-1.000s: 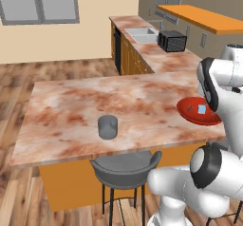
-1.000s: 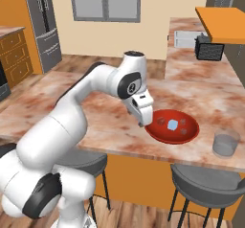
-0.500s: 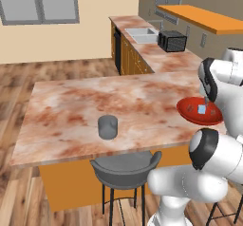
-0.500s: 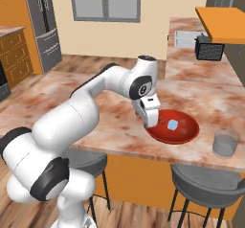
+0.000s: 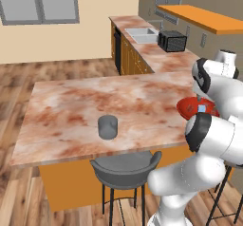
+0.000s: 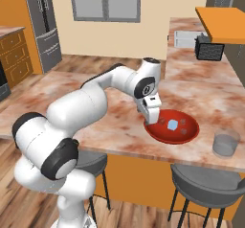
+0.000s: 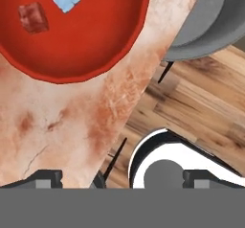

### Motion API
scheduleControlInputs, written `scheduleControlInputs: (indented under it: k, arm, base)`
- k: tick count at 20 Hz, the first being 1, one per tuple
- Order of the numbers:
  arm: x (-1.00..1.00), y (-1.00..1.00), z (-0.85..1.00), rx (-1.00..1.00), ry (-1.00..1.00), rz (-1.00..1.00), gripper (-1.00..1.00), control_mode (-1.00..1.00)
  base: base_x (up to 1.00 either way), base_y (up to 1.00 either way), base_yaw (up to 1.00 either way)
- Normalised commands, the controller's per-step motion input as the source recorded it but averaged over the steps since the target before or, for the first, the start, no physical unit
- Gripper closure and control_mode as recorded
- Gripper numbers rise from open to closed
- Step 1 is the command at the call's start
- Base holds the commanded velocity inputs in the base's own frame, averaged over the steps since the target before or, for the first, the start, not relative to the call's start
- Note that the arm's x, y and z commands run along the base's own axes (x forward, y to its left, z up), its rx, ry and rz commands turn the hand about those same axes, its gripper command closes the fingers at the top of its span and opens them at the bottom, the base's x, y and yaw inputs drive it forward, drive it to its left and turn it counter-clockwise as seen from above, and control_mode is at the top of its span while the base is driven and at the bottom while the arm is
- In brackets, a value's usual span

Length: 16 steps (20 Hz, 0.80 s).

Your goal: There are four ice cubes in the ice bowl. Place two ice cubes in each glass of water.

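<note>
The end effector (image 6: 153, 121) is held with its jaws wide apart and empty, just above the near left rim of the ice bowl (image 6: 186, 137). Ice cubes (image 6: 172, 124) are seen inside the bowl on the surface (image 6: 119, 126), and one glass of water (image 6: 225, 142) is placed to its right.

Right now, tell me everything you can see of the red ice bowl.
The ice bowl is wide, shallow, round and glossy bright red. It stands upright on the marble island counter near its front edge, above a grey stool. One pale blue ice cube and other reddish-brown ones lie inside. The open gripper hangs at its left rim; contact is unclear.
</note>
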Motion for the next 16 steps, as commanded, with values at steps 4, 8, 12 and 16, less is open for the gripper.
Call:
scheduleControlInputs:
  k: [4,8,12,16]
  arm:
    - [0.19,0.00,-0.20,0.07,-0.01,0.00,-1.00,-1.00]
    - [0.27,-0.01,-0.28,0.04,0.00,0.00,-1.00,-1.00]
    - [0.26,-0.18,-0.32,0.02,0.00,0.00,-1.00,-1.00]
    - [0.28,-0.36,-0.29,0.06,0.00,0.00,-1.00,-1.00]
  base:
    - [0.00,0.00,0.00]
    - [0.00,0.00,0.00]
    - [0.00,0.00,0.00]
    - [0.00,0.00,0.00]
